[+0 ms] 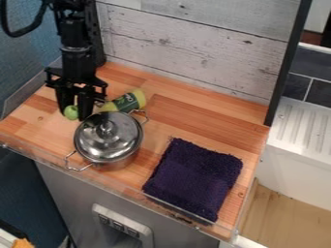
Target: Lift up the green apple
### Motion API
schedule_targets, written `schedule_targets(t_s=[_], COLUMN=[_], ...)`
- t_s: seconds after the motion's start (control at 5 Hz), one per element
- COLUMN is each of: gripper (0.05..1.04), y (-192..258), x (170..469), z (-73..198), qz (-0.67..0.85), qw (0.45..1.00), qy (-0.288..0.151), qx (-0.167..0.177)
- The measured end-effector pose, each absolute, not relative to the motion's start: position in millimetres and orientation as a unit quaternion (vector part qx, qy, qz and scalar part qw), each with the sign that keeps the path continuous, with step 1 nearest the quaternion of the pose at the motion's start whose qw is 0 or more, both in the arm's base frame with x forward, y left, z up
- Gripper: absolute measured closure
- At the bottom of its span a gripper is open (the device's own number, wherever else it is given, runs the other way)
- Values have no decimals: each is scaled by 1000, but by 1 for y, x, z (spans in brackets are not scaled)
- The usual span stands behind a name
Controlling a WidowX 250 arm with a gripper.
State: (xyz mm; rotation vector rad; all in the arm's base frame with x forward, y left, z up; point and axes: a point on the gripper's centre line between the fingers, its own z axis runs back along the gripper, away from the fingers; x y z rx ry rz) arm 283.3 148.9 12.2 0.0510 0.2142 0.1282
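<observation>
Camera view puts the green apple (71, 113) right at the black gripper's (73, 112) lower end, though whether it is clenched or released I cannot tell.

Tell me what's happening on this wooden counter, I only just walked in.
A black robot arm is down at the counter, with its gripper right at a small green apple beside a lidded metal pot. I can't tell whether it has a firm hold on the apple yet, or whether the apple is off the wood. A yellow-green bottle lies on its side by the pot, and a dark purple cloth lies nearby.
</observation>
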Motion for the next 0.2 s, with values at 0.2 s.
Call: schedule_targets(t_s=[0.2], gripper=[662], y=[146], x=[295], z=[16], qz=[76], qw=[992], qy=[98], qx=[10])
